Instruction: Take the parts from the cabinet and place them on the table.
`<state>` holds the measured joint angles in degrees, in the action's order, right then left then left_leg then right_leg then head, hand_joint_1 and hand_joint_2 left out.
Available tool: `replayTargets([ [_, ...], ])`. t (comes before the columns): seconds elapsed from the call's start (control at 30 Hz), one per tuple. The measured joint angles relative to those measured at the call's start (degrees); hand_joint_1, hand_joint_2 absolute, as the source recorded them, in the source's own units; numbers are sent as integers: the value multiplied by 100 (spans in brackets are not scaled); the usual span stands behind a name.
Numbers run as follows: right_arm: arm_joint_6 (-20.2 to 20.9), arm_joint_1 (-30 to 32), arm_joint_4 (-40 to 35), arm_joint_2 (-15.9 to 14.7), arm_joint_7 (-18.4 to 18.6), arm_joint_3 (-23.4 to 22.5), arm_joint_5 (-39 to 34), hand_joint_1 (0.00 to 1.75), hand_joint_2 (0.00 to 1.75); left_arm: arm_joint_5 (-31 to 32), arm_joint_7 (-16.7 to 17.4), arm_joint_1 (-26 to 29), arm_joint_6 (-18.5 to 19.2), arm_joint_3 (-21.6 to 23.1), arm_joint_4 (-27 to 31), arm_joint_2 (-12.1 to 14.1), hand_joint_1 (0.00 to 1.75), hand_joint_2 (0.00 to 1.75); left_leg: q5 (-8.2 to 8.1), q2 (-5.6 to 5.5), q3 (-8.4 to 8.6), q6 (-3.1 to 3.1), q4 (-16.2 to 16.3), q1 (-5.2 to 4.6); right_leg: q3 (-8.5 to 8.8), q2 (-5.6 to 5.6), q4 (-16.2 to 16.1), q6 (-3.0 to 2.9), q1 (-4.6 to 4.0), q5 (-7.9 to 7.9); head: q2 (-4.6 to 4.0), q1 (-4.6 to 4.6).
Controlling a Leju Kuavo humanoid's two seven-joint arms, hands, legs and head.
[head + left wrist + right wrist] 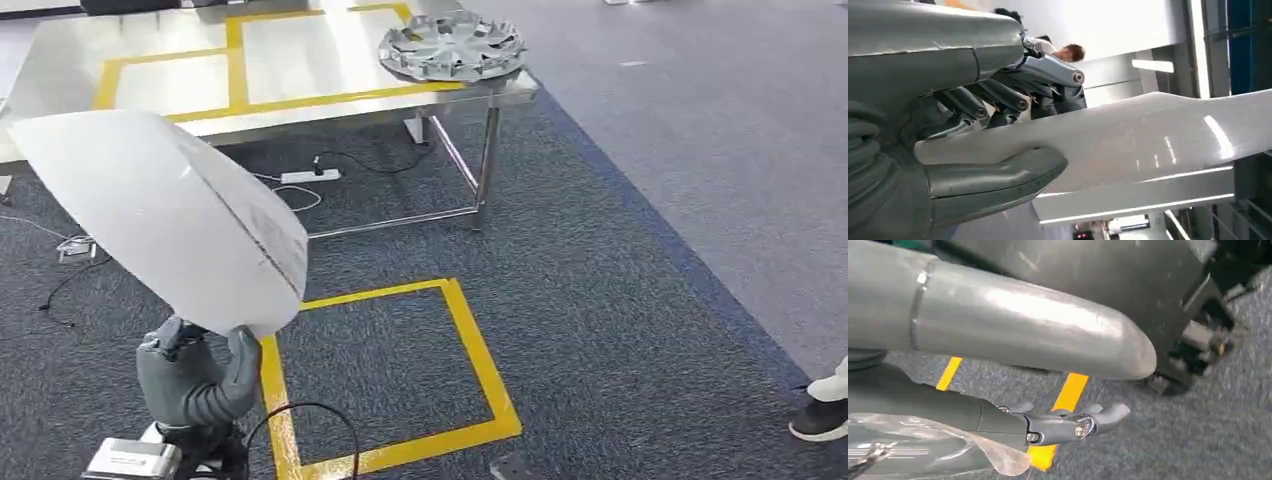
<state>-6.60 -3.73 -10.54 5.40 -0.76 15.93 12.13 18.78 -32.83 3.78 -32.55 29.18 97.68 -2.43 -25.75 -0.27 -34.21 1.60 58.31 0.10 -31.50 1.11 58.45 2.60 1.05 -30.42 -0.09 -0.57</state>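
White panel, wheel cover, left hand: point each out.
white panel (170,215), head view, middle of its broad face.
wheel cover (452,45), head view, its hub, on the table.
left hand (195,375), head view, grey back of hand.

The panel (165,215) gripped in the left hand (195,378) looks like smooth, glossy white plastic. The hand itself wears matt grey ribbed rubber. Beyond it stands a brushed-metal bench (70,70) bearing a shiny metal hubcap (452,45). Under it lies rough grey carpet (600,280) with glossy yellow tape (480,360).
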Motion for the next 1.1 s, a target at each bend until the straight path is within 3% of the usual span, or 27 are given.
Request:
replayTargets([
  [0.03, 0, -3, 0, 0, -4, -7, 0, 0, 0, 7, -4, -9, 0, 0, 0, -2, 175, 175, -6, -3, 27, 22, -19, -6, -49, -38, 159, 8, -9, -104, 0, -11],
  [0.13, 4, -4, 0, 0, -9, -13, 2, 0, 0, 31, -11, -5, 0, 0, 0, -9, 175, 175, -29, -4, 28, 75, -14, -21, -733, -90, 1462, 40, -7, -667, 0, -28],
  [0.17, 4, 11, 2, 0, -9, -13, 2, 0, 0, 35, -11, -4, 0, 0, 0, -7, 175, 175, -36, -8, 30, 84, -12, -26, -897, -90, 1723, 49, -9, -701, 0, -31],
  [0.2, 4, 20, 2, 0, -9, -15, 4, 0, 0, 37, -11, -3, 0, 0, 0, -7, 175, 175, -41, -19, 39, 86, -11, -28, -933, -90, 1712, 49, -8, -592, 0, -31],
  [0.23, 4, 19, 2, 0, -9, -15, 4, 0, 0, 39, -11, -4, 0, 0, 0, -7, 175, 175, -51, -38, 55, 75, -7, -28, -831, -91, 1419, 47, -8, -337, 0, -33],
  [0.3, 6, 8, 2, 0, -9, -17, 4, 0, 0, 44, -11, -5, 0, 0, 0, -9, 175, 175, -94, -56, 97, 46, 19, -25, -373, -95, 412, 21, -5, 235, 0, -33],
  [0.37, 24, -8, 0, 0, -11, -17, 2, 0, 0, 44, -13, -13, 0, 0, 0, -7, 175, 175, -139, -69, 73, -16, 84, -72, -136, -138, -4, -19, -10, 197, 0, -22],
  [0.47, 37, 16, 2, 0, -17, -20, 4, 0, 0, 46, -17, -12, 4, 2, 0, -4, 175, 175, -110, -70, 78, -71, 51, -43, -148, -133, 26, -86, -45, 205, 0, -22],
  [0.53, 39, 4, 0, 0, -26, -24, 4, 0, 0, 46, -20, -20, 7, 2, 0, 0, 175, 175, -241, -40, 44, -155, 193, -37, -105, -117, -11, -156, 8, 222, 0, 6],
  [0.57, 39, -1, 0, 0, -28, -26, 4, 0, 0, 46, -20, -28, 7, 4, 0, 4, 175, 175, -420, -39, -87, -191, 506, -18, -88, -109, -10, -187, 10, 206, 0, 37],
  [0.63, 55, 0, 0, 0, -33, -26, 4, 0, 0, 44, -20, -20, 9, 7, 0, 9, 175, 175, -794, -37, -509, -239, 1390, 15, -67, -86, -10, -211, 8, 187, 0, 28],
  [0.67, 57, 5, 2, 0, -33, -28, 4, 0, 0, 44, -20, -15, 11, 7, 0, 15, 175, 175, -877, -36, -685, -254, 1722, 24, -59, -80, -10, -212, 8, 177, 0, 33],
  [0.7, 59, 7, 2, 0, -33, -31, 4, 0, 0, 42, -20, -14, 11, 7, 0, 22, 175, 175, -821, -32, -740, -261, 1787, 38, -46, -78, -9, -210, 9, 168, 0, 33],
  [0.73, 63, 6, 2, 0, -33, -31, 4, 0, 0, 42, -20, -14, 13, 7, 0, 24, 175, 175, -624, -28, -668, -257, 1594, 50, -28, -80, -9, -209, 9, 155, 0, 33],
  [0.8, 66, 3, 0, 0, -33, -33, 4, 0, 0, 35, -20, -16, 13, 7, 0, 24, 175, 175, -74, -20, -254, -224, 676, 53, 37, -86, -9, -183, 14, 121, 0, 33],
  [0.83, 66, 6, 0, 0, -33, -33, 4, 0, 0, 35, -20, -18, 13, 9, 0, 24, 175, 175, 59, 4, -66, -200, 242, 50, 47, -86, -11, -162, 13, 101, 0, 33],
  [0.87, 68, -5, 2, 0, -35, -35, 4, 0, 0, 26, -20, -24, 13, 9, 0, 22, 175, 175, -51, 11, -3, -189, 164, 12, 44, -89, -1, -129, -27, 83, 0, 35],
  [1.0, 74, -17, 0, 0, -35, -35, 4, 0, 0, 28, -22, -17, 15, 2, 2, 20, 175, 175, -72, -15, -9, -56, 75, 7, 54, -62, -43, 16, -11, 72, 0, 15],
  [1.03, 72, -13, 0, 0, -35, -35, 4, 0, 0, 26, -22, -18, 28, 2, 2, 15, 175, 175, -53, -8, 31, -21, 41, 32, -14, -79, 44, 34, 2, 7, 0, 4],
  [1.1, 72, -22, 0, 0, -39, -35, 4, 0, 0, 33, -22, -30, 33, 4, 2, 11, 175, 175, -71, -4, 32, 31, 37, 30, -355, -90, 704, 37, 0, -340, 0, -35],
])
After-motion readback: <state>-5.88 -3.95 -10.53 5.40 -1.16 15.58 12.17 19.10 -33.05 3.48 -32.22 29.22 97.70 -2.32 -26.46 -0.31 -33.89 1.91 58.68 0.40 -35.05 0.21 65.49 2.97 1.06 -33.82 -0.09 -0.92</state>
